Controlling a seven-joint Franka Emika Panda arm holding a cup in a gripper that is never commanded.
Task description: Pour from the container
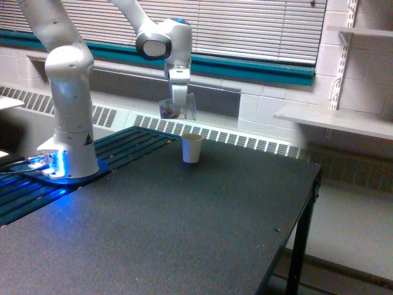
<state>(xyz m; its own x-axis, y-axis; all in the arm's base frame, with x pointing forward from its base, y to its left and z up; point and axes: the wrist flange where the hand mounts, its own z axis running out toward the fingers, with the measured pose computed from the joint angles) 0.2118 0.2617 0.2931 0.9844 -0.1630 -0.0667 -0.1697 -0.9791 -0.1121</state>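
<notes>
Where the white arm (pixel 67 92) bends down from its wrist in front of the window blinds (pixel 245 27), the gripper (pixel 177 106) points downward and is clamped on the container (pixel 177 109), a small clear plastic cup with reddish-brown bits visible inside; the container hangs in the air, tilted, above the table (pixel 184 233) and touches no surface; its exact angle and the position of its rim are too blurred to state; the paper cup (pixel 191 148), white and opaque, stands upright on the dark tabletop below the container and slightly toward the exterior view's right, well apart from it in height; the arm's column rises from a round base (pixel 67 169) at the exterior view's left, where a blue light glows at table level; beside the base, dark slats (pixel 123 144) run along the table's far left edge; behind the table, a radiator grille (pixel 221 135) extends along the white block wall beneath a teal band (pixel 258 69); at the exterior view's right, a shelf (pixel 334 120) projects from the wall on brackets; the near tabletop is dark and finely speckled.
</notes>
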